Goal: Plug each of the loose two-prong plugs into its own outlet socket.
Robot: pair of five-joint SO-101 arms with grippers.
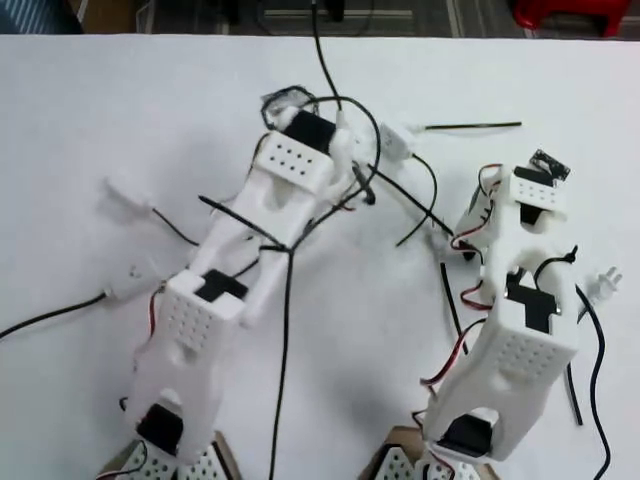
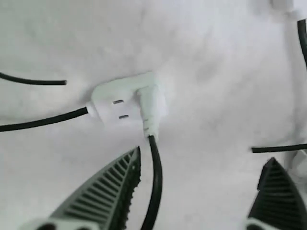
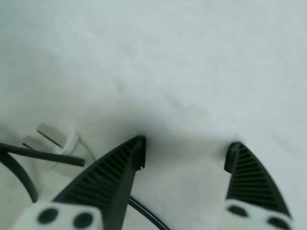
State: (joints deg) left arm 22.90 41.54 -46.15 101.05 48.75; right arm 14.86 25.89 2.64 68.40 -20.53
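While the left gripper hangs above the table, I see its jaws spread wide with nothing gripped. A black cord merely runs up between them, close to one finger. That cord ends in a white plug seated in the outlet socket, beside a free pair of slots on the same block. I judge the arm sits here so its camera looks down on that joint and I can check the seating.

The right gripper is equally wide open and empty over bare table. A loose two-prong plug lies just beside one of its fingers, prongs exposed, apart from any socket. That placement reads to me as a line-up for picking it up.

In the high view, more white cord ends lie well out on the left arm's outer side; I cannot tell what they are. I can read no lettering on plug, socket or cord.
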